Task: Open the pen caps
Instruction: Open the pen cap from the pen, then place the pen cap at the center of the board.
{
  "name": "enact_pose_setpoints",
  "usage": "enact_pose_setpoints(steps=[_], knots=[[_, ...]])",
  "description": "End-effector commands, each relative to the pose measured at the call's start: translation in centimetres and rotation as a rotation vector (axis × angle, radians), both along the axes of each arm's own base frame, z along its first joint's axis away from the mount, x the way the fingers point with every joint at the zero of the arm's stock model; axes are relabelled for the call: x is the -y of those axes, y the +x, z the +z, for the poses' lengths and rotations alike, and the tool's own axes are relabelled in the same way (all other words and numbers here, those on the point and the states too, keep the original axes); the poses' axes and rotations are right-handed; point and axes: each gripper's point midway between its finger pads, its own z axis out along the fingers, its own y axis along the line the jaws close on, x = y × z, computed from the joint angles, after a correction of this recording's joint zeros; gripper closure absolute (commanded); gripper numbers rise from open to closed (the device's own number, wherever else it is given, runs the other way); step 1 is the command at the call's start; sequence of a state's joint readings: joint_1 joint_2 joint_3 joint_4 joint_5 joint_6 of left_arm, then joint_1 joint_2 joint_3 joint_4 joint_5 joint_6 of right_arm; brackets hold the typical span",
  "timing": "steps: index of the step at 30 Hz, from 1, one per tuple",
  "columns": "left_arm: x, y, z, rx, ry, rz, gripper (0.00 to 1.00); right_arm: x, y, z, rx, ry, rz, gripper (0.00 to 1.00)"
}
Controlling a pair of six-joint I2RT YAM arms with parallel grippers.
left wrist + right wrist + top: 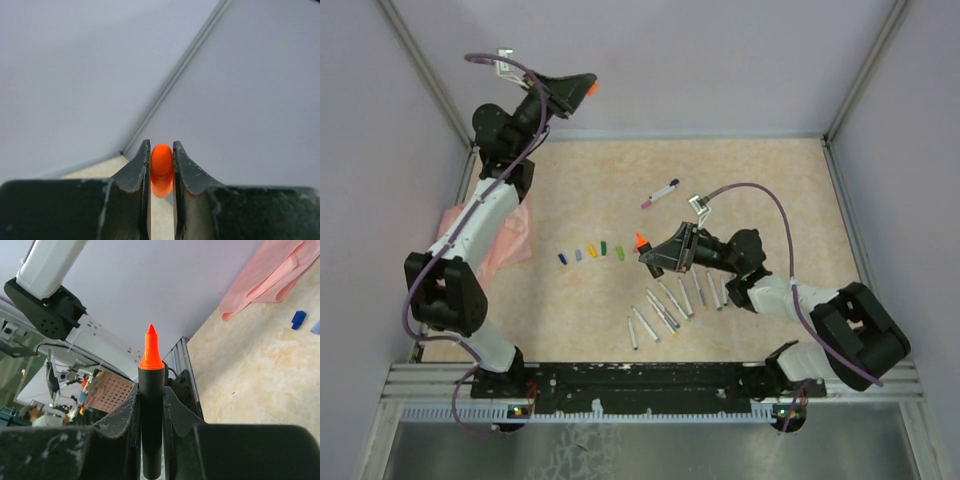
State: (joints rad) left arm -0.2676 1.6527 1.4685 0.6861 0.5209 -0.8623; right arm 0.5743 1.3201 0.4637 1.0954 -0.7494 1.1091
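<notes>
Left tool (161, 146) pinching orange cap (161, 164), right tool (151, 390) clamping highlighter (151, 415)

Bright, even diffuse light, faint soft shadows throughout

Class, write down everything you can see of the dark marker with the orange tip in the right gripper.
The dark marker is a thick, smooth black barrel, plastic by its look, ending in a bare orange conical tip; its cap is off. It sits clamped between the two fingers of the right gripper, tip pointing out beyond them. Nothing else touches it; it is held above the table.
</notes>
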Motion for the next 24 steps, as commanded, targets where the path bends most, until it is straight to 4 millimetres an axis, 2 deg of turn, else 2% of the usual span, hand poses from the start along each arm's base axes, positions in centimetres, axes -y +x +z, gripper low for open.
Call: enact_pose_setpoints(steps=[1,5,7,10,14,17,20,24], knots=[[-1.7,-0.4,4.9,0.14,-0.079,0.09,1.0,0.1,-1.6,1.9,0.076,0.042,0.086,1.0],[-0.8,-1.9,4.2,0.156,-0.059,0.002,1.0,0.2,-1.1,1.9,0.109,0.004,0.047,1.0],[-0.4,-2.8,2.8,0.134,-0.05,-0.045,1.0,0.5,-0.4,1.4,0.131,-0.054,-0.005,1.0],[0.0,-4.1,-0.4,0.06,-0.016,-0.099,1.0,2.0,0.9,1.0,0.199,-0.159,-0.122,1.0],[0.1,-5.9,-5.6,-0.068,0.012,-0.12,1.0,5.6,3.3,-1.5,0.186,-0.361,-0.323,1.0],[1.2,-7.5,-9.6,-0.16,0.043,-0.147,1.0,8.9,4.5,-3.9,0.122,-0.489,-0.462,1.0],[3.4,-9.1,-13.7,-0.246,0.091,-0.187,1.0,11.8,4.7,-6.5,0.03,-0.592,-0.56,1.0],[7.4,-11.0,-17.9,-0.331,0.169,-0.245,1.0,15.4,4.5,-8.9,-0.078,-0.69,-0.704,1.0]])
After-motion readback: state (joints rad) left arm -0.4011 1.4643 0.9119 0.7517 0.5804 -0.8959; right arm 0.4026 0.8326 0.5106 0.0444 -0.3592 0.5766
